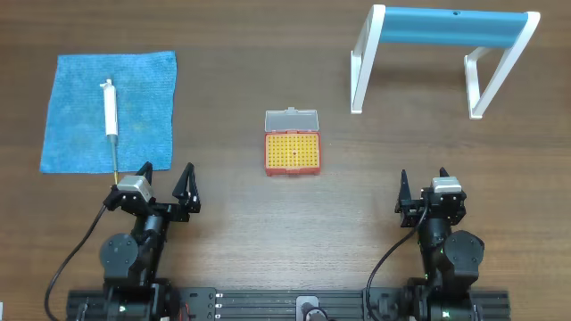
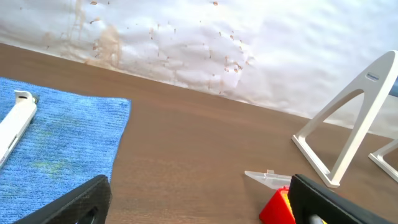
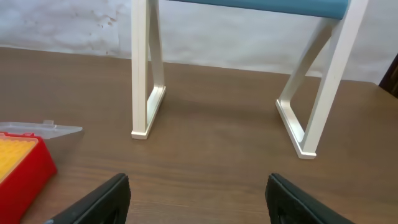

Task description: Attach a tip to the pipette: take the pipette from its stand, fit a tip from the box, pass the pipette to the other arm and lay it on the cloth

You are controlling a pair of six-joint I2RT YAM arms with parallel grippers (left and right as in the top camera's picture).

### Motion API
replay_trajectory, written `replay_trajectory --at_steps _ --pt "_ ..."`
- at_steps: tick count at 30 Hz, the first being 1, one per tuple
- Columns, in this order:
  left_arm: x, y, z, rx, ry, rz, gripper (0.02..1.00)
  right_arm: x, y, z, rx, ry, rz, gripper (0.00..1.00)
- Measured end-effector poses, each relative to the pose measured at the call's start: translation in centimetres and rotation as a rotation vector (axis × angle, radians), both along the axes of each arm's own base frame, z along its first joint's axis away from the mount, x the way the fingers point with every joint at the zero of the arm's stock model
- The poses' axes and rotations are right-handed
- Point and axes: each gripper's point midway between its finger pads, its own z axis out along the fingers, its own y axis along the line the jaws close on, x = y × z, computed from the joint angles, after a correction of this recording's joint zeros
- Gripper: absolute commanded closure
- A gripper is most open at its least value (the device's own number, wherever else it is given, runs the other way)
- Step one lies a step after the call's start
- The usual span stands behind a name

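Note:
The white pipette point(image 1: 111, 109) lies on the blue cloth point(image 1: 143, 85) at the far left, its yellow tip point(image 1: 114, 159) pointing toward the arms. In the left wrist view the pipette's head point(image 2: 15, 119) rests on the cloth point(image 2: 68, 143). The red tip box point(image 1: 292, 152), lid open and full of yellow tips, sits mid-table. My left gripper point(image 1: 167, 172) is open and holds nothing, just below the cloth's near right corner. My right gripper point(image 1: 423, 176) is open and holds nothing, at the right, well short of the stand point(image 1: 446, 27).
The white-legged stand with a blue top bar point(image 3: 146, 74) stands at the far right with nothing on it. The tip box point(image 3: 18, 165) lies off to one side of the right gripper point(image 3: 199, 208). Bare wooden table lies between box and cloth.

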Motion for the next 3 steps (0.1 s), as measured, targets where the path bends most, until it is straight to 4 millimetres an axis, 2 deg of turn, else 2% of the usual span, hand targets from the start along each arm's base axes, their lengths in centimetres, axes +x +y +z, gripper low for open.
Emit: replay_trajectory --at_steps 3 --pt "0.00 0.00 0.00 0.000 0.000 0.000 0.097 0.00 0.00 0.00 0.000 0.000 0.000 0.299"
